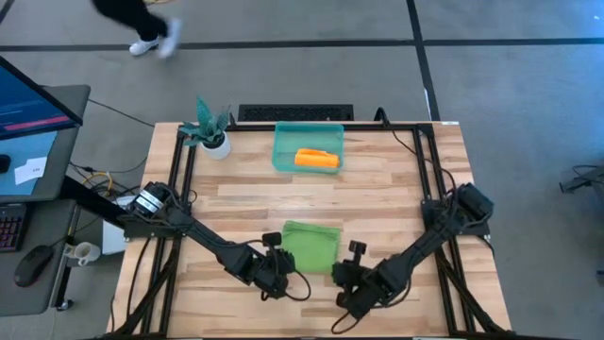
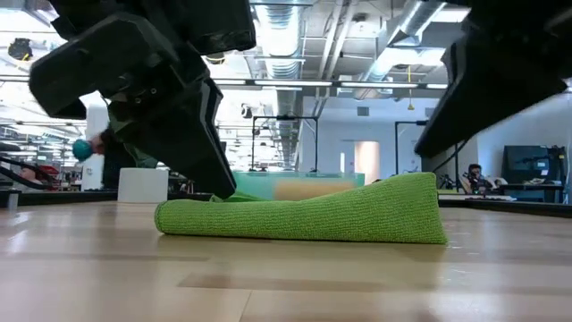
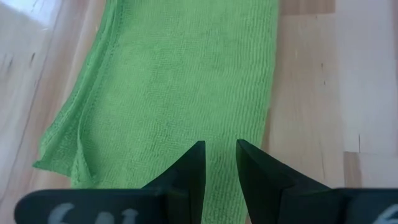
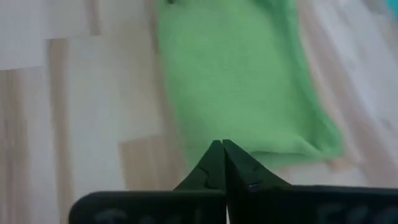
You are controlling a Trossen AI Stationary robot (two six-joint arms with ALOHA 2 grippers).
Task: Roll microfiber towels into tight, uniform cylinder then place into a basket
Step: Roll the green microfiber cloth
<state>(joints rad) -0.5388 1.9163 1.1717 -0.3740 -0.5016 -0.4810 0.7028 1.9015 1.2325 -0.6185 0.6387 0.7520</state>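
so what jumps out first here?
The lime green towel, folded flat near the table's front edge, with both arms bent over it: the left tool slightly open over the cloth, the right tool shut at its edge. Behind, the teal bin already holds an orange roll.

Left gripper [image 3: 220, 158] slightly parted, right gripper [image 4: 219, 149] seemingly closed.

A lime green towel [image 2: 304, 216] of nubby, matt knitted cloth lies on a smooth, pale wooden table [image 1: 396, 194]. The far teal basket [image 1: 283, 156] is translucent plastic.
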